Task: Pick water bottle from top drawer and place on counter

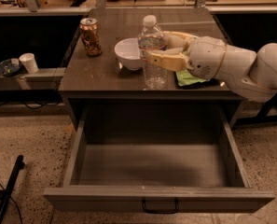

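The water bottle (154, 73), clear with a white cap, is held upright just above the counter (100, 80) near its front edge, right of middle. My gripper (156, 45) reaches in from the right, with one cream finger across the bottle's front and the other behind it, shut on the bottle at mid height. The bottle's base looks to be still a little above the counter. The top drawer (152, 169) is pulled fully out below, and its floor is bare. Its black handle (160, 206) is on the front panel.
A brown patterned can (90, 36) stands at the counter's back left. A white bowl (128, 54) sits just left of the bottle. A green item (189, 77) lies under my wrist. A paper cup (29, 62) sits on a low ledge at left. A black pole (7, 190) leans at the lower left.
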